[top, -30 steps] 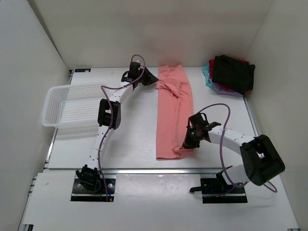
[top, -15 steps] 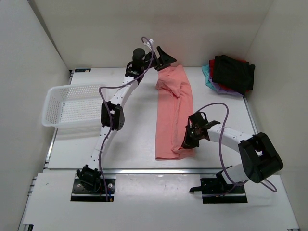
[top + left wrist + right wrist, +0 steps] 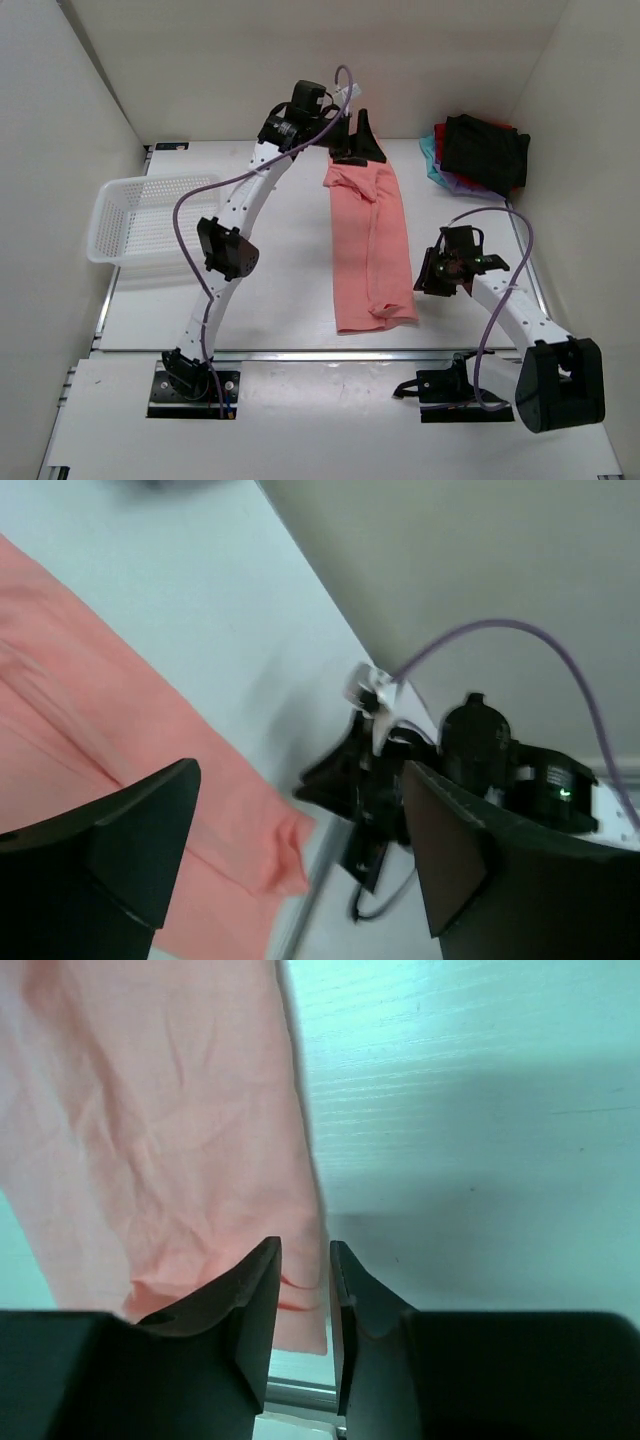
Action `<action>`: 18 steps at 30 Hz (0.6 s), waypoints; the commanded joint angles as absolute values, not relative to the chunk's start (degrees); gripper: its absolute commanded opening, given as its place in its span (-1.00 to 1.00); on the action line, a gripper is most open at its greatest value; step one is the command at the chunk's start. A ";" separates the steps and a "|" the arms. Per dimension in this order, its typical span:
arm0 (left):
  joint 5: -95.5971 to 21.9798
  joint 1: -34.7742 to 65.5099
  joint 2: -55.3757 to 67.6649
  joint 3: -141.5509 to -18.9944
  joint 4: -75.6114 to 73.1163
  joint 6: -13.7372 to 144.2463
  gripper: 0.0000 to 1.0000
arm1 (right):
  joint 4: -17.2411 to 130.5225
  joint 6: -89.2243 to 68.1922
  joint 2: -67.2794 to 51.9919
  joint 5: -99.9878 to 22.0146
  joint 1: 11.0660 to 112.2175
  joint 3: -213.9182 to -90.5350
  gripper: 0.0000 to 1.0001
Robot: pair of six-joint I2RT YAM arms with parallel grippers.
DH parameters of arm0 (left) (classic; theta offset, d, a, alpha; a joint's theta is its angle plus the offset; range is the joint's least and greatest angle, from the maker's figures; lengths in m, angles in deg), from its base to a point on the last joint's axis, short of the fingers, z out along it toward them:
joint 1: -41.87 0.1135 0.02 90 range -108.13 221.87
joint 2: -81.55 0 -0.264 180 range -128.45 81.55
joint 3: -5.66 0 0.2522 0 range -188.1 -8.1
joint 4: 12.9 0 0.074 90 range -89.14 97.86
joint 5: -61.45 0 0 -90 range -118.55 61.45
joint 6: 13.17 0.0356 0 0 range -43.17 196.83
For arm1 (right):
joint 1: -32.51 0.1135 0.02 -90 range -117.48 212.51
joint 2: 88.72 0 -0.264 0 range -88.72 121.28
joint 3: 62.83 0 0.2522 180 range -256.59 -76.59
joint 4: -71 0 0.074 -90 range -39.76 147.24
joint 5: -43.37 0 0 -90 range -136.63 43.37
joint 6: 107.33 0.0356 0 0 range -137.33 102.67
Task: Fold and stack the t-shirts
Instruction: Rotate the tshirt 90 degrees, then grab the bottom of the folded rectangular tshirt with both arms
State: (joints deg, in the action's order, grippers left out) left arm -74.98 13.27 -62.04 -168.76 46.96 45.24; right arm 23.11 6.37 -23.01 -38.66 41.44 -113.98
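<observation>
2 robot arms work over a white table (image 3: 280, 290), where a salmon-pink t-shirt (image 3: 370, 250) lies as 1 long, wrinkled strip running from the far edge toward the near edge. The left gripper (image 3: 357, 140), reaching to the far end of the strip, hangs above the cloth with its jaws spread wide and nothing between them. The right gripper (image 3: 305, 1250) sits just beside the strip's near right corner, clear of the fabric in the overhead view. Its fingers (image 3: 255, 1290) stand only a thin gap apart, with no cloth pinched in that gap. In the far right corner, well apart from the pink shirt, 1 pile of folded t-shirts (image 3: 480, 150) rests with a black one on top and red, teal and purple edges showing beneath. A white mesh basket (image 3: 150, 182) stands at the table's left side.
</observation>
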 commanded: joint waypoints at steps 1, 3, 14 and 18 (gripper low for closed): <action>-75.40 9.71 -56.27 -170.79 68.92 57.30 0.97 | 23.13 3.06 -26.14 -36.88 40.69 -111.32 -0.41; -73.47 7.43 -55.91 -170.79 75.95 60.64 0.97 | 25.41 3.84 -26.58 -33.89 39.29 -109.56 -0.42; -64.69 19.68 10.57 -60.21 3.52 12.38 0.97 | 22.70 4.47 -28.78 -31.16 33.84 -109.89 -0.40; -66.09 23.24 31.79 -34.33 -8.82 -1.13 0.97 | 21.11 3.41 -27.82 -32.74 33.57 -110.78 -0.42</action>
State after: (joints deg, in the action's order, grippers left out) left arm -65.23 24.96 22.92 -45.97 13.94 16.24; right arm 22.10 4.80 -27.80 -32.52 34.01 -108.60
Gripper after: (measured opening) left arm 0.987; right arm 0.293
